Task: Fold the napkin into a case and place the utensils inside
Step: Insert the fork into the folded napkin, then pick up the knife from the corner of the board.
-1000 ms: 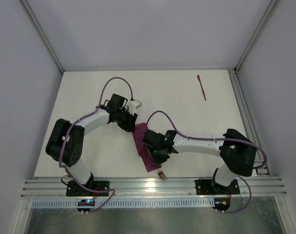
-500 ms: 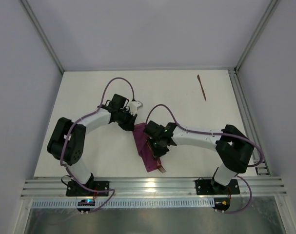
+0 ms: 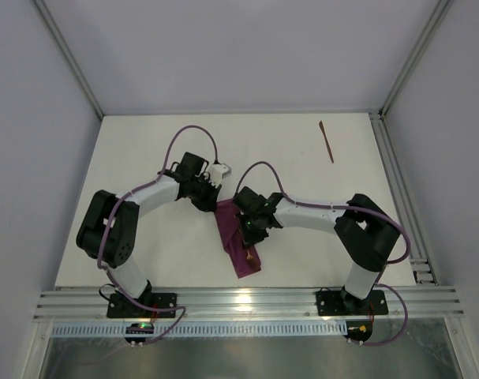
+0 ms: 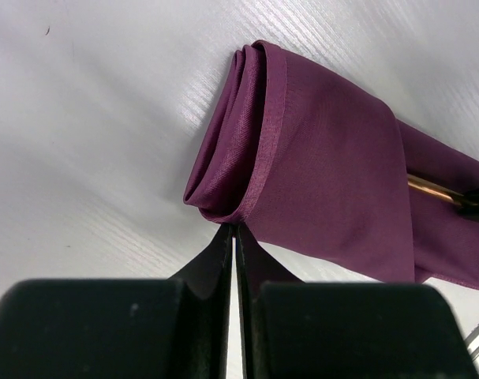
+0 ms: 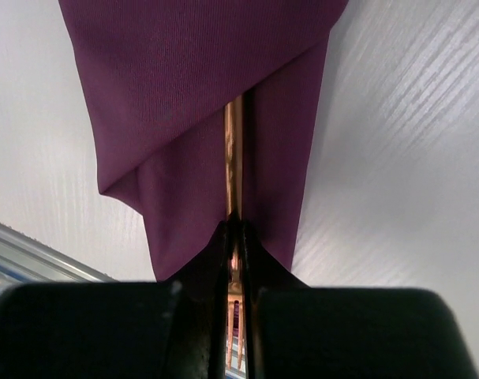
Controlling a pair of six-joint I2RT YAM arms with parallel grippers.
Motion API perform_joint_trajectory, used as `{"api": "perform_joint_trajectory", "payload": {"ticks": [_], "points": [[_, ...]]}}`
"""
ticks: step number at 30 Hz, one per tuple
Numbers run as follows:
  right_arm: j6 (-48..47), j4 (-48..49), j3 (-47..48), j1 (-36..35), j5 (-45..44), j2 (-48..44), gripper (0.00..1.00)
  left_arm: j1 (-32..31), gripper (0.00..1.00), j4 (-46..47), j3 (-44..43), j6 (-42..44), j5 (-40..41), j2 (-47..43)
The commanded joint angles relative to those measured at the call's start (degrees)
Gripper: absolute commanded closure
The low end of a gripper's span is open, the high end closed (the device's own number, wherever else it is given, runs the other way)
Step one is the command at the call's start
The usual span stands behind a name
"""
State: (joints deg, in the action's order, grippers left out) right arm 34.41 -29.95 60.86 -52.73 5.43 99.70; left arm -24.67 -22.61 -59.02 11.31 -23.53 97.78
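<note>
The napkin is folded into a narrow magenta-purple case (image 3: 236,245) lying on the white table between the arms. My left gripper (image 3: 211,202) is shut, its tips (image 4: 236,230) pinching the rolled far end of the case (image 4: 326,158). My right gripper (image 3: 247,231) is over the case and shut on the copper fork (image 5: 233,158). The fork's handle runs under the diagonal flap of the case (image 5: 176,95), and its tines show between my fingers. The copper knife (image 3: 326,142) lies alone at the far right of the table.
A ribbed aluminium rail (image 3: 247,300) runs along the near table edge just beyond the case's near end. Metal frame posts (image 3: 405,71) and grey walls close in the sides and back.
My right gripper has moved along the case towards the left gripper, sliding the fork in. The tines that stuck out past the case's near end now lie over the cloth. The left gripper has barely moved.
</note>
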Motion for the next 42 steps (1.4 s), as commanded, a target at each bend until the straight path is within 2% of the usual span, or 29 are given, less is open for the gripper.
{"api": "perform_joint_trajectory", "payload": {"ticks": [1, 9, 16, 19, 23, 24, 27, 32, 34, 35, 36, 37, 38, 39, 42], "points": [[2.06, 5.34, 1.63, 0.87, -0.42, 0.93, 0.96, -0.21, 0.98, 0.55, -1.09, 1.35, -0.38, -0.39], [4.78, 6.66, 1.54, 1.05, -9.38, 0.49, 0.96, -0.21, 0.98, 0.64, -0.65, 1.52, -0.55, -0.92], [4.43, 7.81, 1.89, 1.23, -9.30, 2.87, 0.96, -0.21, 0.98, 0.81, -0.57, 1.61, -0.47, -1.10], [3.12, 6.93, 2.77, 1.23, -9.03, 2.69, 0.89, -0.21, 0.97, 0.73, -0.74, 1.70, -0.20, -1.27], [-0.48, 2.20, 4.79, 1.14, -9.56, 1.03, 0.74, -0.21, 0.95, 0.55, -1.35, 2.05, 0.41, -1.54], [-2.05, 1.14, 5.23, 1.14, -9.48, 0.50, 0.66, -0.21, 0.94, 0.46, -1.62, 1.96, 0.59, -1.54], [-4.61, -2.99, 7.60, 1.23, -9.82, -2.13, 0.56, -0.21, 0.92, 0.20, -2.76, 2.14, 0.68, -1.54], [-8.39, -12.57, 10.77, 1.92, -14.47, -8.90, 0.46, -0.21, 0.87, -0.68, -3.64, 2.75, 1.47, -1.71], [-10.58, -14.77, 11.12, 6.74, -15.72, -13.03, 0.42, -0.21, 0.84, -1.29, -4.08, 3.19, 2.08, -1.97], [-11.81, -14.52, 10.95, 9.55, -12.32, -14.17, 0.41, -0.21, 0.81, -1.64, -4.25, 3.37, 2.34, -2.06], [-13.30, -13.91, 10.60, 16.36, -10.11, -15.23, 0.40, -0.21, 0.79, -2.08, -4.43, 3.37, 2.70, -2.33], [-16.89, -12.42, 10.68, 20.08, -8.52, -14.98, 0.38, -0.21, 0.77, -2.35, -4.69, 3.37, 2.87, -2.50], [-18.23, -12.23, 11.03, 23.95, -7.90, -14.10, 0.37, -0.21, 0.72, -2.52, -5.13, 3.45, 3.05, -2.68], [-19.20, -12.49, 14.08, 30.95, -9.55, -10.27, 0.37, -0.21, 0.69, -3.13, -5.40, 3.11, 3.05, -2.85], [-22.63, -13.72, 23.29, 41.26, -10.00, -2.52, 0.29, -0.21, 0.56, -4.72, -7.15, 2.58, 3.31, -3.64]]}}
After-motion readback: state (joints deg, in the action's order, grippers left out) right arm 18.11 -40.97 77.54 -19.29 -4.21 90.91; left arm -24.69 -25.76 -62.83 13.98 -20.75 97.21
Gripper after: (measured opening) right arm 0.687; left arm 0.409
